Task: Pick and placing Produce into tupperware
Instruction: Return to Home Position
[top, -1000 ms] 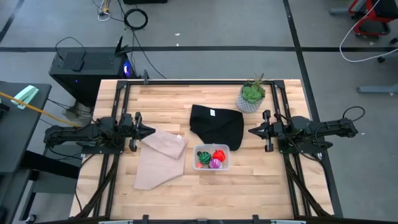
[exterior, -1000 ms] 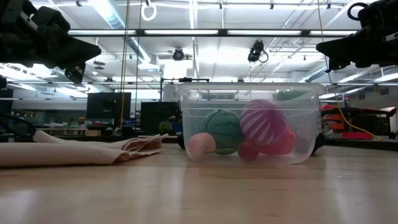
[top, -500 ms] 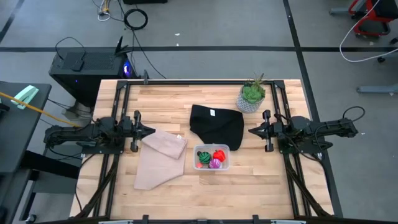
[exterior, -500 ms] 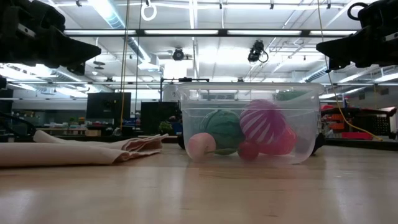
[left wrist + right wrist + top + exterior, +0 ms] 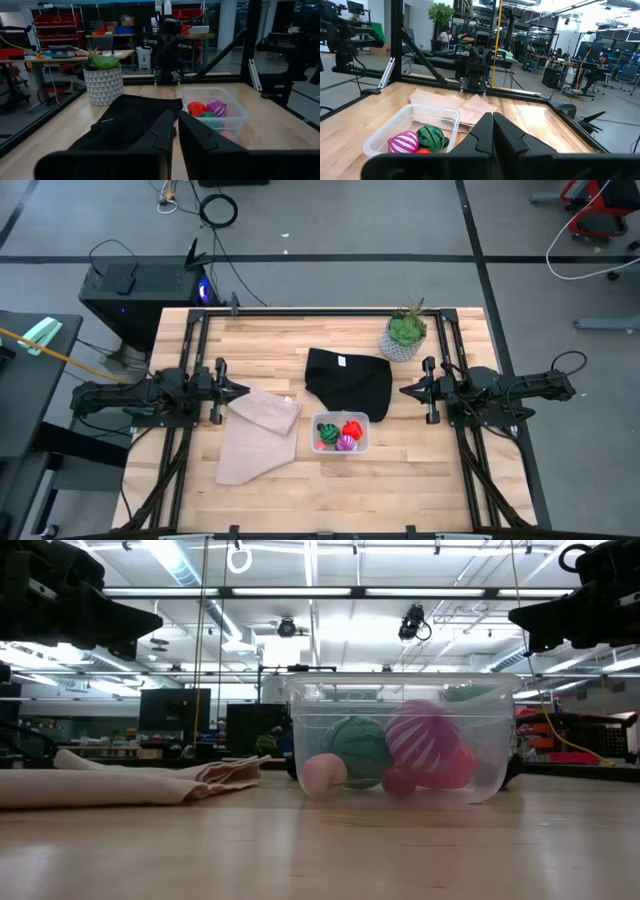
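The clear tupperware (image 5: 341,433) stands on the wooden table near its middle front. Inside lie the produce pieces: a red one (image 5: 352,428), a dark-green striped ball (image 5: 326,435) and a purple ribbed ball (image 5: 346,443). The low view shows the green ball resting on the container's floor and the purple ball resting on other pieces. My left gripper (image 5: 243,391) hovers shut at the table's left, pointing level toward the middle. My right gripper (image 5: 404,391) hovers shut at the right, facing it. Both are well above the table and apart from the container (image 5: 215,112).
A black cloth (image 5: 350,383) lies just behind the container, and a beige cloth (image 5: 258,435) lies folded to its left. A leafy plant in a pale pot (image 5: 404,335) stands at the far right. Black frame rails run along both table sides.
My left gripper has rolled a little about its own pointing line and now sits level, staying in the same place. The container and the pieces in it have not moved.
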